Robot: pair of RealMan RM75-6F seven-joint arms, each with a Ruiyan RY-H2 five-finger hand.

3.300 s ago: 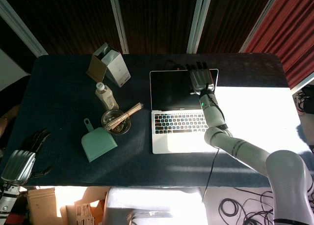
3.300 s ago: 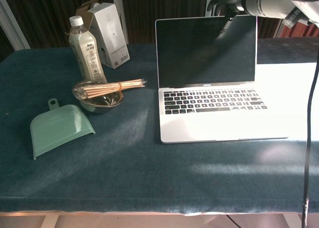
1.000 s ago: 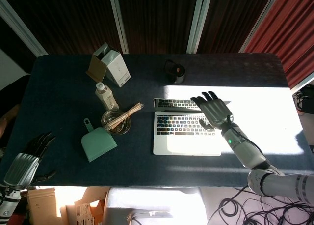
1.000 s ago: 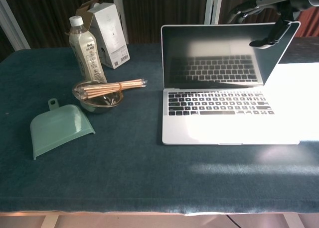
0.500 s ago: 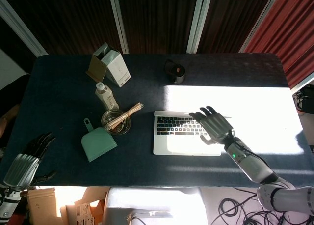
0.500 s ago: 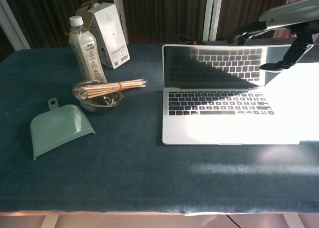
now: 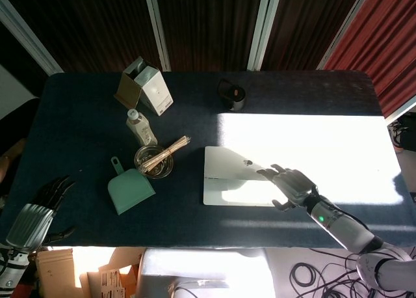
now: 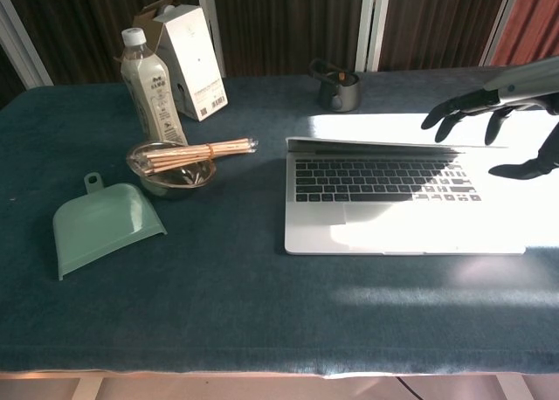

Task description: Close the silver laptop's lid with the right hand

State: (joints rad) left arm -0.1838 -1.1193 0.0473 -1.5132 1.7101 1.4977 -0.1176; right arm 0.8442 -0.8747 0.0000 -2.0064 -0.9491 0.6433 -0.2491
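The silver laptop lies right of the table's centre. From above its silver lid and the front of its base show. In the chest view the lid hangs at a shallow angle over the keyboard, which still shows under it. My right hand hovers flat over the lid's right front corner, fingers spread and holding nothing. In the chest view the right hand sits just above the lid's right end; glare hides whether it touches. My left hand hangs off the table's near left corner, fingers apart and empty.
Left of the laptop stand a metal bowl of chopsticks, a green dustpan, a bottle and an open white box. A dark cup stands behind the laptop. Strong sunlight covers the dark table's right half.
The lid has swung down from upright to nearly flat. My right hand has followed it down and towards me. The left hand has barely moved.
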